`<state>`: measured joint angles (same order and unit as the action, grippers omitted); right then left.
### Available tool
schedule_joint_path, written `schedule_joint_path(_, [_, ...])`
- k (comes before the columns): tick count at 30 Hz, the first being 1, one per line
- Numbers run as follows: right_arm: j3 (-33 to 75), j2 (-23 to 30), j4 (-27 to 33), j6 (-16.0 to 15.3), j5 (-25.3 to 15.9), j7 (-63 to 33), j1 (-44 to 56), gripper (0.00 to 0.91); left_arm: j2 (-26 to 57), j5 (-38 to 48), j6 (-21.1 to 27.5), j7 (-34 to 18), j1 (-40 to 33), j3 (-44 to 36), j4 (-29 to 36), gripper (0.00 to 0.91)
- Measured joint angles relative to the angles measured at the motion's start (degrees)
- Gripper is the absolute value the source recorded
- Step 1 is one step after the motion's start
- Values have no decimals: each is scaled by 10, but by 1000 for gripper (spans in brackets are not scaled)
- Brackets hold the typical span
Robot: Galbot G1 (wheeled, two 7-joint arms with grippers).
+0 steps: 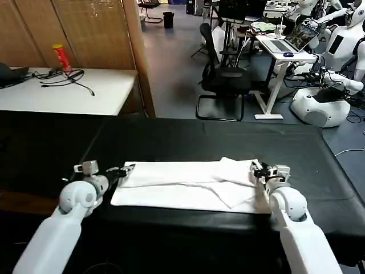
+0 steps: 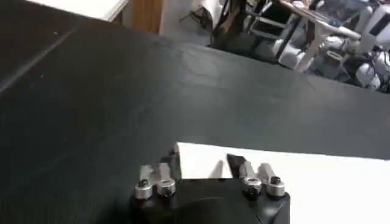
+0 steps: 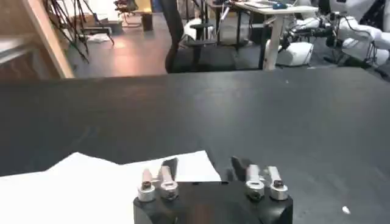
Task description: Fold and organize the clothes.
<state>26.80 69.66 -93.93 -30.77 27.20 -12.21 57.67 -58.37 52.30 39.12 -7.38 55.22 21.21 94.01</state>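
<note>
The clothes are one white T-shirt (image 1: 182, 184), folded into a long flat strip across the middle of the black table (image 1: 188, 137). A folded sleeve makes a raised lump near its right end. My left gripper (image 1: 129, 169) sits low at the strip's far left corner. In the left wrist view the left gripper (image 2: 204, 163) is open, and the T-shirt (image 2: 304, 179) has its corner lying between the fingers. My right gripper (image 1: 255, 169) is at the strip's far right corner. In the right wrist view the right gripper (image 3: 204, 167) is open astride the edge of the T-shirt (image 3: 103, 179).
A white side table (image 1: 63, 91) at the back left carries a red can (image 1: 61, 57) and cables. An office chair (image 1: 222, 80), a desk with a laptop (image 1: 285, 45) and parked white robots (image 1: 325, 103) stand beyond the black table's far edge.
</note>
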Motion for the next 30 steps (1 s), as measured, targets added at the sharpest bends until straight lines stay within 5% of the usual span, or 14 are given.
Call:
schedule_joint_path(12, [7, 19, 22, 24, -13, 7, -17, 0, -25, -73, -37, 31, -36, -12, -47, 0])
schedule_joint_path(13, [8, 17, 21, 21, -10, 12, -16, 263, -28, -78, -38, 31, -41, -14, -50, 878])
schedule_joint_path(14, [10, 15, 19, 18, -9, 19, -14, 809, -31, -83, -39, 30, -45, -15, -52, 878])
schedule_joint_path(15, [12, 13, 15, 16, -8, 26, -11, 878, -33, -87, -39, 30, -47, -16, -52, 878])
schedule_joint_path(30, [57, -38, -130, 0, 26, 48, 88, 878, -3, -106, -54, 29, -22, 11, -10, 878])
